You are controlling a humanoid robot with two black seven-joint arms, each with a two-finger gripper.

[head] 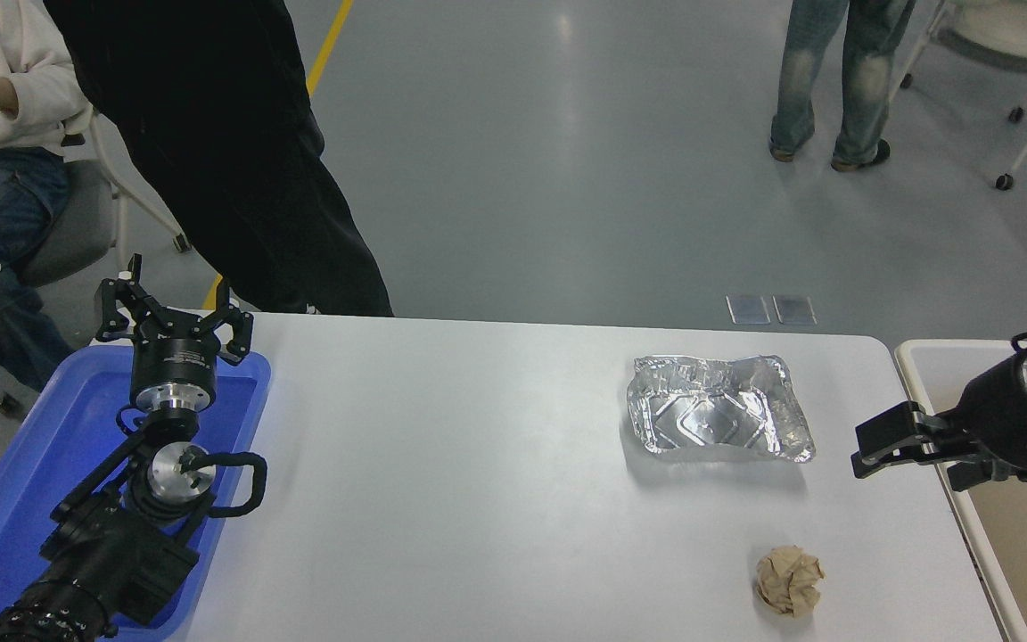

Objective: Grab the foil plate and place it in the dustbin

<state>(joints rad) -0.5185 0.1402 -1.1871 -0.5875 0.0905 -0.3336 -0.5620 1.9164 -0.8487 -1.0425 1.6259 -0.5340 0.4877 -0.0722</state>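
Note:
The foil plate (pixel 717 419), shiny, silver and crumpled, lies on the white table (pixel 478 481) at the right, open side up. The dustbin (pixel 913 357), with a cream rim and beige inside, stands off the table's right edge. My right gripper (pixel 875 443) comes in from the right edge, over the table's right border between the plate and the dustbin. It points almost straight down, a short way from the plate's right rim, open and empty. My left gripper (pixel 170 308) is parked open at the lower left.
A blue plastic tray (pixel 23 499) lies under the left arm. A crumpled brown paper ball (pixel 790 581) lies on the table in front of the plate. A person in black (pixel 237 160) stands at the far left corner; others are behind.

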